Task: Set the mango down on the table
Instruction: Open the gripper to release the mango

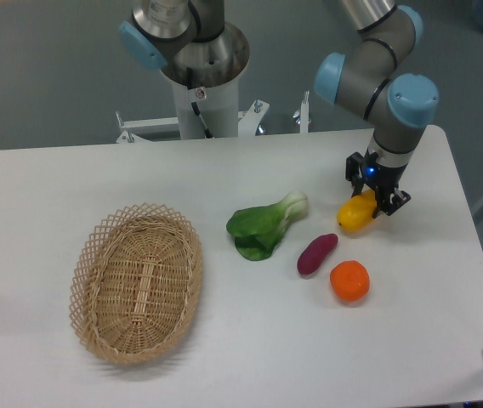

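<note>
The mango (356,213) is a glossy yellow oblong fruit at the right of the white table (224,340). It is tilted, with its upper end between my gripper's (377,201) black fingers and its lower end at or just above the tabletop. The gripper points down from the arm and is shut on the mango's upper right end. Whether the mango touches the table is hard to tell.
A purple sweet potato (317,253) lies just left below the mango, and a round orange (349,281) sits below it. A green bok choy (266,223) lies at the centre. An oval wicker basket (138,281), empty, stands at the left. The table's right edge is near the gripper.
</note>
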Available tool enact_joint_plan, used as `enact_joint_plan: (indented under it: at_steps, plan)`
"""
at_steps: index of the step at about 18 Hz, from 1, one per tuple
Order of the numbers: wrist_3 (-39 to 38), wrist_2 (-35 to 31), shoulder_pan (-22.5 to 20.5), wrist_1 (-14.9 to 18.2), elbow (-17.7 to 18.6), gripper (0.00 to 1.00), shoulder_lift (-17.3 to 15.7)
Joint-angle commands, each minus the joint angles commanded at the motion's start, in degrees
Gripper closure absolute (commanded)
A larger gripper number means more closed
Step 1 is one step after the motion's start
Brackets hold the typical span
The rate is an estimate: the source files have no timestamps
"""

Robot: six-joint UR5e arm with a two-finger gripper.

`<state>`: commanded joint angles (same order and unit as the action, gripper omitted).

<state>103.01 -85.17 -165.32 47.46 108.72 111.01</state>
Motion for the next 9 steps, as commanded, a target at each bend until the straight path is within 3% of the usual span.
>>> enact_joint_plan:
  at_steps: [6, 9]
  plan:
    - [-0.53, 1.84, -0.09, 0.35, -2.9, 0.0, -1.4]
    - [-1.23, 1.85, 0.17, 3.06, -5.88, 0.0, -3.07]
